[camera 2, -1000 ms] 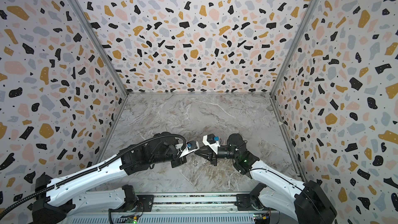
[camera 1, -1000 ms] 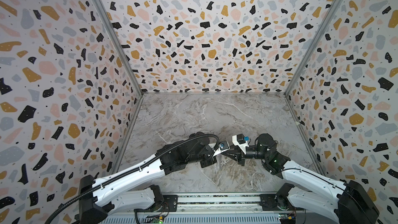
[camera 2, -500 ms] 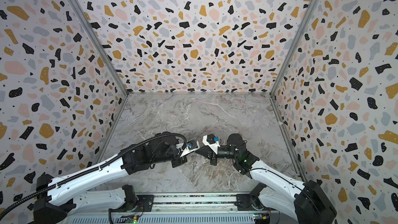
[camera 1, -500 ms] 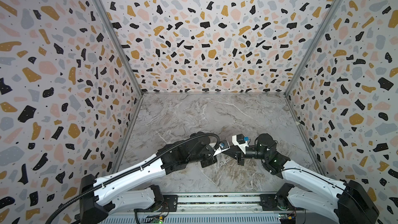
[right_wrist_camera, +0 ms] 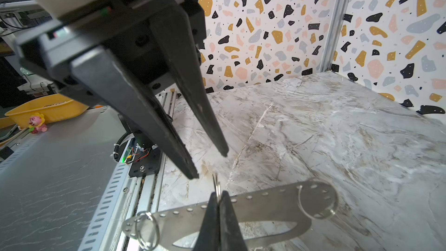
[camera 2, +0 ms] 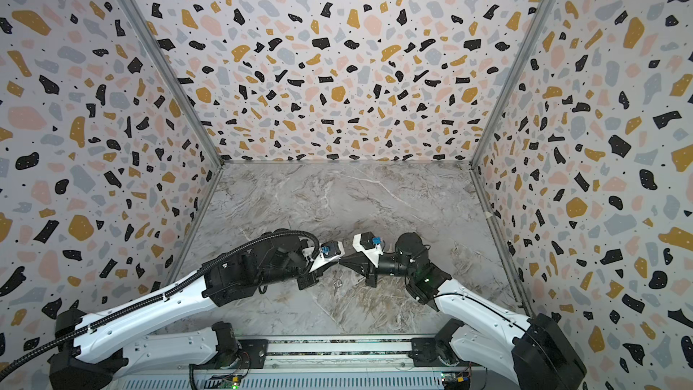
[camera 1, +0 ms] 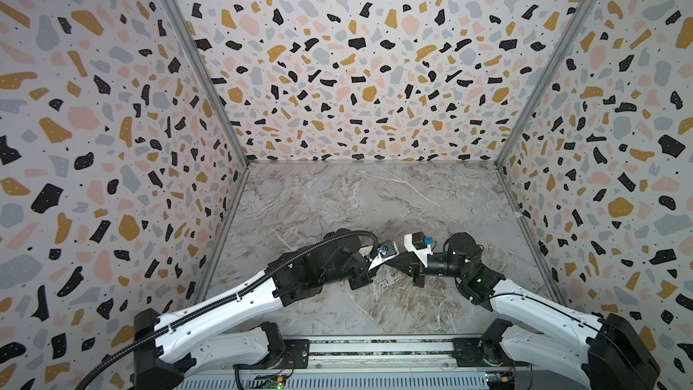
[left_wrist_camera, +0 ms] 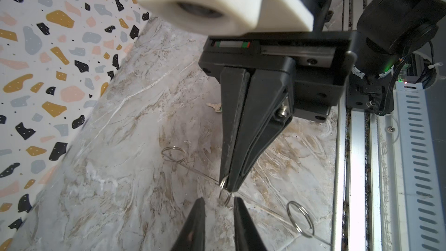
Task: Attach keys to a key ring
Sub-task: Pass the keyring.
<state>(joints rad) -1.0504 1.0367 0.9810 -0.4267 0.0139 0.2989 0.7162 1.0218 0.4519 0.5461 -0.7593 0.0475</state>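
Meeting tip to tip in both top views, the left gripper [camera 1: 377,265] and right gripper [camera 1: 389,264] sit low over the table [camera 1: 375,200]. Left wrist view: the right gripper pinches a wire ring [left_wrist_camera: 222,184] just ahead of the left fingers [left_wrist_camera: 196,225], narrowly apart; the key [left_wrist_camera: 214,106] lies behind the right gripper. Right wrist view: the key ring [right_wrist_camera: 265,204] spans crosswise under the shut right tips.
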